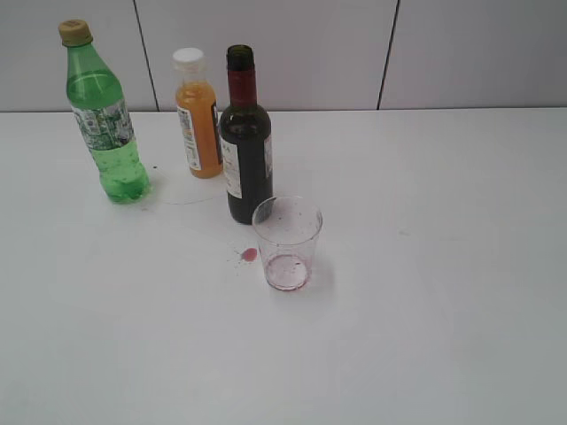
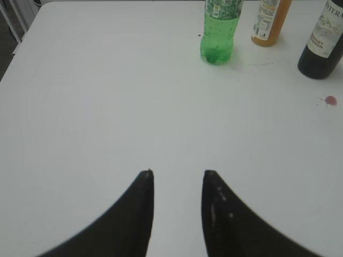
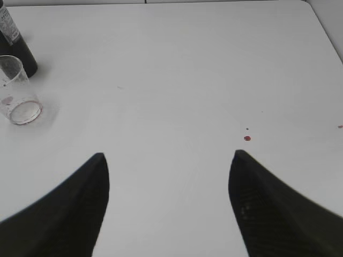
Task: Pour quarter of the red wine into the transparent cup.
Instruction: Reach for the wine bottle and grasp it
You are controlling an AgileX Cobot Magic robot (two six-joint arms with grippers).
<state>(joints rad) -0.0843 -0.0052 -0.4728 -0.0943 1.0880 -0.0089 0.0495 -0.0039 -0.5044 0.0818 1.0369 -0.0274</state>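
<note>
The dark wine bottle (image 1: 245, 142) with a red foil neck and white label stands open-topped on the white table; its base shows in the left wrist view (image 2: 321, 45) and the right wrist view (image 3: 16, 40). The transparent cup (image 1: 287, 243) stands just in front of it to the right, with red specks and a thin red film at the bottom; it also shows in the right wrist view (image 3: 19, 91). My left gripper (image 2: 177, 174) is open and empty, in front of the bottles and slightly to their left. My right gripper (image 3: 169, 158) is wide open and empty, right of the cup. Neither gripper shows in the exterior view.
A green soda bottle (image 1: 104, 115) and an orange juice bottle (image 1: 198, 115) stand left of the wine bottle. A red drop (image 1: 250, 254) lies left of the cup. More red drops (image 3: 247, 138) lie on the table near my right gripper.
</note>
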